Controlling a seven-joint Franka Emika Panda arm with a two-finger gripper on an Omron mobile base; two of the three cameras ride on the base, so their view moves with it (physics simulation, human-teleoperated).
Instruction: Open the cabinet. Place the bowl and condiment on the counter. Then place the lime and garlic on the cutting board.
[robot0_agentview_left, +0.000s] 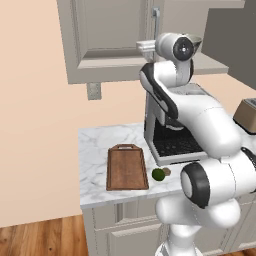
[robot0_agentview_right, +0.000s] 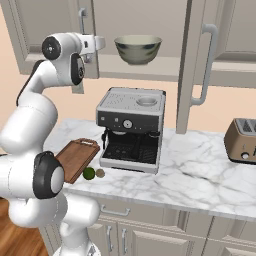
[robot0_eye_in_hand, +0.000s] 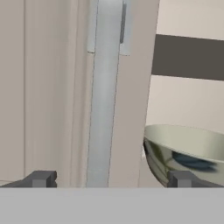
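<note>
Nearest me, the cutting board (robot0_agentview_left: 127, 167) lay on the counter (robot0_agentview_right: 200, 165), with the lime (robot0_agentview_left: 158, 174) and garlic (robot0_agentview_left: 167, 171) just beside its right edge, off the board. Further up, my gripper (robot0_eye_in_hand: 111, 179) stood released, jaws wide, straddling the cabinet (robot0_agentview_left: 100, 35) door's handle (robot0_eye_in_hand: 103, 109). Beyond it I saw the bowl (robot0_agentview_right: 138, 49) on the cabinet shelf.

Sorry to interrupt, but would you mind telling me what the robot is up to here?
The arm is working at the cabinet, its open gripper straddling a door handle. The right door stands open, and the bowl sits on the shelf inside. The lime and garlic lie on the counter beside the cutting board.
</note>
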